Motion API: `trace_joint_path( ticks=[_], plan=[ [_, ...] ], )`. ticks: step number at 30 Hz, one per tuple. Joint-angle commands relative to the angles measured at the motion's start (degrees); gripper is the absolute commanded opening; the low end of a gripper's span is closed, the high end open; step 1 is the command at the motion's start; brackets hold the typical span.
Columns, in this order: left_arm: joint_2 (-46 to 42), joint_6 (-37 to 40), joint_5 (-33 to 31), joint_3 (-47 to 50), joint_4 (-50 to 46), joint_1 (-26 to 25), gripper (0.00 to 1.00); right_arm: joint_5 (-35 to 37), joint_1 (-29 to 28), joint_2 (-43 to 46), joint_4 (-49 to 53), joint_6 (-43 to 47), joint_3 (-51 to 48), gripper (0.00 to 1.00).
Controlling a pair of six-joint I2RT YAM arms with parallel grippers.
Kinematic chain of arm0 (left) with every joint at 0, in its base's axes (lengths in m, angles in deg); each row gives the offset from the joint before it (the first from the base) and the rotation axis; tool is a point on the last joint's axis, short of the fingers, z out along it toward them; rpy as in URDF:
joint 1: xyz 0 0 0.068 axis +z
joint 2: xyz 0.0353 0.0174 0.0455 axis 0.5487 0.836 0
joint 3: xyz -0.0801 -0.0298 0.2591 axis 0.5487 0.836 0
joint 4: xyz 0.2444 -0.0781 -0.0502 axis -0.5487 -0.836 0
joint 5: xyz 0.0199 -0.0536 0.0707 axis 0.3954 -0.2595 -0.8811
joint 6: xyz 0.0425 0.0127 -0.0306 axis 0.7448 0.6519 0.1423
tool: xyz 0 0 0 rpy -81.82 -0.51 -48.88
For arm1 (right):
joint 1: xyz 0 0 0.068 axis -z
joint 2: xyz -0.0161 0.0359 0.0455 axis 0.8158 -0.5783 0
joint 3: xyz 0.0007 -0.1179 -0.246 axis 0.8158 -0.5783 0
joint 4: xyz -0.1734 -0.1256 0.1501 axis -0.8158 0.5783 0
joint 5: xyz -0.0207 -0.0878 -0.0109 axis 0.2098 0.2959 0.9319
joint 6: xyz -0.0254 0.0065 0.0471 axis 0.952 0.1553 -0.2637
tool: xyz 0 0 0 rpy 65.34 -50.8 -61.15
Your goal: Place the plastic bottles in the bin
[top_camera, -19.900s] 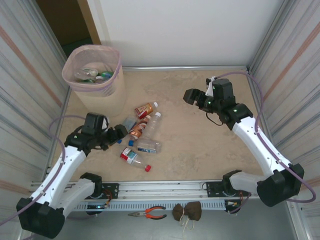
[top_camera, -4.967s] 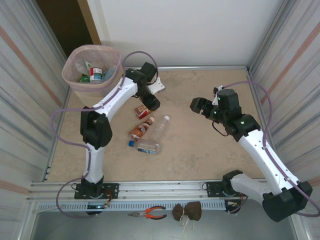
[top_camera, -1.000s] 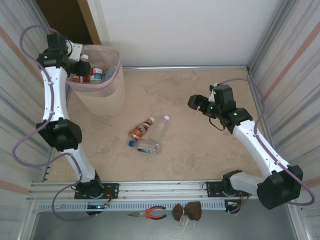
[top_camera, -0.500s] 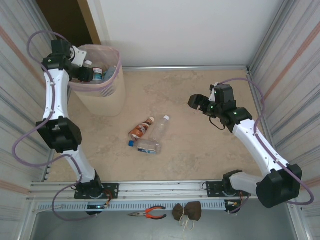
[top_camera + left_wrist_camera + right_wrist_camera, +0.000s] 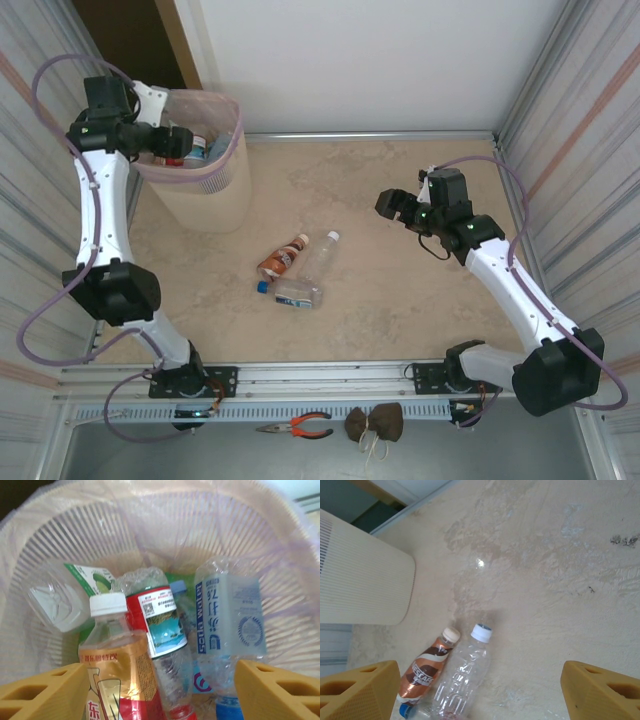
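Note:
The beige bin (image 5: 200,195) with its pink liner stands at the far left, and its ribbed wall (image 5: 165,525) surrounds several plastic bottles. My left gripper (image 5: 178,142) hangs over the bin mouth, open (image 5: 162,700). Between its wide-apart fingers lies a white-capped bottle with a gold and red label (image 5: 115,670), close to the left finger and well clear of the right one. Three bottles lie mid-table: a brown Nescafe one (image 5: 282,256) (image 5: 427,672), a clear white-capped one (image 5: 318,255) (image 5: 462,675), and a clear blue-capped one (image 5: 293,293). My right gripper (image 5: 392,207) hovers open (image 5: 480,697), to their right and above them.
Corrugated metal walls close in both sides of the table. A white wall runs along the back. Orange-handled pliers (image 5: 295,428) and a brown pouch (image 5: 375,423) lie on the front rail below the arm bases.
My left gripper has swung left over the bin mouth and is open, and the white-capped bottle it carried is now free between its fingers. The right arm has moved only slightly.

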Motion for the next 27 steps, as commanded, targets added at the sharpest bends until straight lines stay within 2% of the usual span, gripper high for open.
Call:
trace_joint_path(
  ticks=[1,7,13,20,27],
  plan=[
    [0.39,-2.42,3.52,-4.03,1.00,0.55,0.72,-0.11,0.50,0.81,0.26,1.30,1.23,0.83],
    [5.10,-3.68,4.15,-7.86,0.46,-0.26,0.56,-0.01,0.48,1.10,0.51,1.13,1.14,0.82],
    [8.76,-3.63,-1.15,-8.08,-1.60,-0.49,0.45,0.78,0.49,2.07,1.35,1.30,1.09,0.82],
    [8.69,-2.92,-3.36,-1.36,-1.63,-0.08,0.40,0.65,0.44,2.32,1.46,1.00,0.88,0.83],
    [7.91,-4.28,-2.70,3.82,-0.92,1.60,0.37,0.59,0.42,2.99,1.59,0.60,1.06,0.82]
  ],
)
